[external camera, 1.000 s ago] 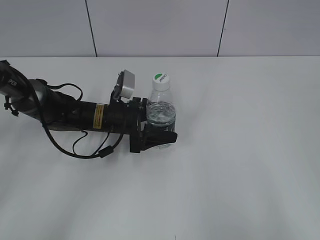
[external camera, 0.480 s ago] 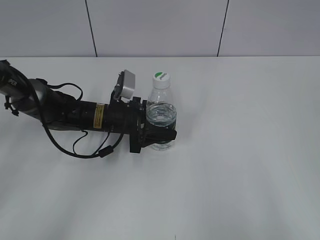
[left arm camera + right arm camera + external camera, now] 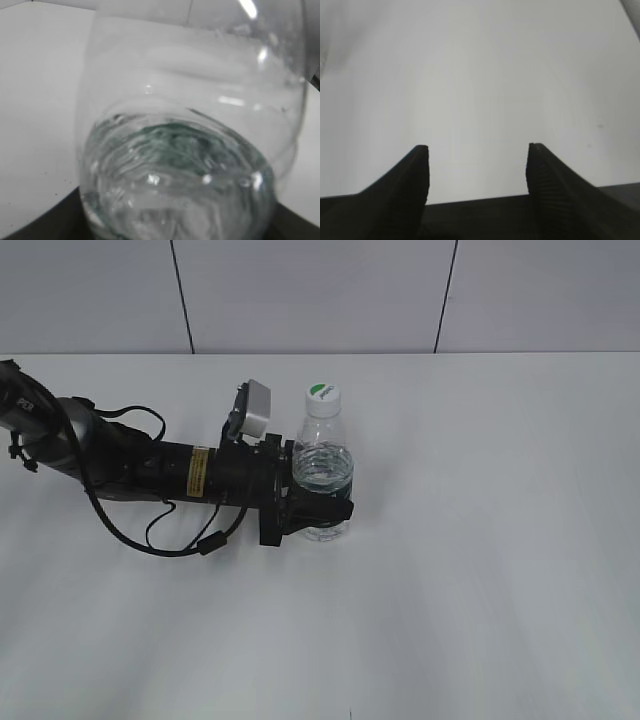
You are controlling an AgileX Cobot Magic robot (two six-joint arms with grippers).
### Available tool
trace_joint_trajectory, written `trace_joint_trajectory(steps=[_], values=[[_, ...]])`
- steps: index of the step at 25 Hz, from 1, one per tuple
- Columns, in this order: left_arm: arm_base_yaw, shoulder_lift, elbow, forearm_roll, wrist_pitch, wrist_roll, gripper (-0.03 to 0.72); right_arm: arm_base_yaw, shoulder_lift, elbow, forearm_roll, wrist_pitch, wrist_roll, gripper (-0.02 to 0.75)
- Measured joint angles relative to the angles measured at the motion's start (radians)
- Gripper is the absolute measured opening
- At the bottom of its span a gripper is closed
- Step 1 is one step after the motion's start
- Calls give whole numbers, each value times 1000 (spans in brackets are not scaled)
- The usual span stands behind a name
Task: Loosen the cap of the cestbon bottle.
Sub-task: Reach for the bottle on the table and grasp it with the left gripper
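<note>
At the far left of the table (image 3: 480,570), your left arm (image 3: 120,460) is lying low and reaching sideways, and its left gripper (image 3: 318,502) is wrapping the lower body of the cestbon bottle (image 3: 323,475), one finger crossing the near side of the bottle and the other hidden behind it. You are looking at jaws standing fairly wide, as wide as the bottle itself, and they appear to be closed on it; the left wrist view is filled with the clear ribbed wall and the water inside, pressed right up against the lens. The bottle is standing upright between those jaws, and the cap (image 3: 322,395) is sitting above the gripper, white with its green mark, untouched and free on all sides. Further right, nothing of your right arm is showing in the exterior view; its right gripper (image 3: 477,170) is hanging empty over bare table, jaws well apart, with no bottle ahead of it. Judging from this, you are bracing the bottle and the twist is not yet begun. Watch the hold: the plastic is thin and smooth, so a light squeeze may let the bottle spin with the cap, and a hard one may crumple it. Watch too the approach from the right: a low or off-centre reach could be knocking the neck and tipping the bottle out of the jaws.
</note>
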Motion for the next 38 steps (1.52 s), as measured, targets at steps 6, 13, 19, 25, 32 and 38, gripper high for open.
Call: trace_joint_trajectory(steps=[6,13,19,25,32,38], values=[[0,0,0,0,-1,0,418,0,239,-38,104,-1,16,466],[0,0,0,1,-1,0,418,0,492,-119,142,23,73,466],[0,0,-1,15,-4,1,418,0,686,-248,147,94,86,466],[0,0,-1,17,-6,2,418,0,851,-387,168,114,95,466],[0,0,-1,17,-8,3,418,0,1048,-565,209,118,98,466],[0,0,-1,17,-8,3,418,0,1220,-740,211,119,97,466]])
